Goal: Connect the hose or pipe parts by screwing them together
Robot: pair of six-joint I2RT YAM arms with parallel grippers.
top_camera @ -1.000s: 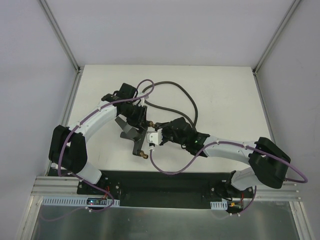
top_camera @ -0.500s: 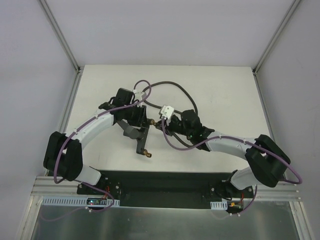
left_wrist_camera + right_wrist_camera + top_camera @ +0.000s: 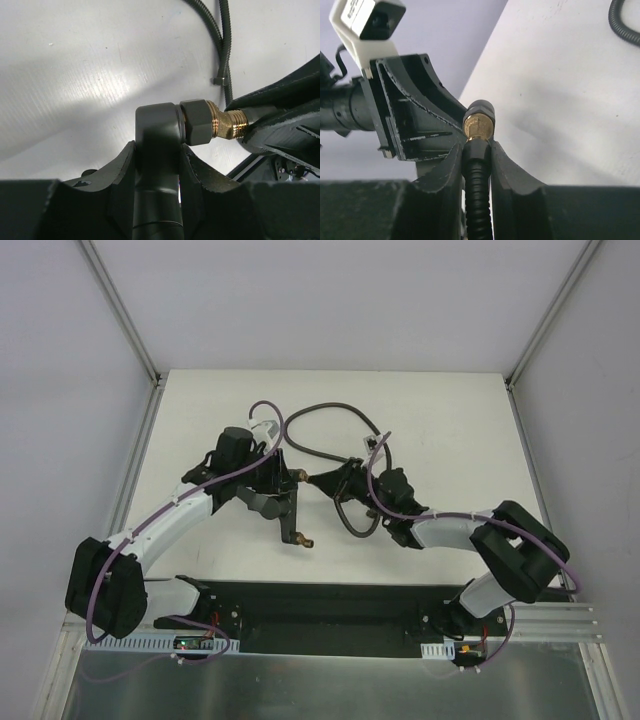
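The black T-shaped fitting [image 3: 291, 518] hangs above the table's middle, and my left gripper [image 3: 280, 485] is shut on its body [image 3: 156, 130]. One brass threaded tip [image 3: 227, 124] points right; another brass tip [image 3: 305, 539] points right too. My right gripper [image 3: 328, 480] is shut on the end connector [image 3: 476, 150] of the dark-grey hose [image 3: 340, 410]. That connector sits end to end against the fitting's brass tip [image 3: 479, 126]. The rest of the hose loops over the far side of the table [image 3: 450, 420].
Both arms meet at the table's middle, their purple cables [image 3: 262, 412] arching above them. The left gripper's body [image 3: 405, 115] fills the space just left of the right jaws. Slack hose [image 3: 222, 45] lies on the table behind the joint.
My right wrist has rolled round the hose's axis, its white camera mount swinging from the near side to the far side. The left arm has turned a little, still gripping the fitting.
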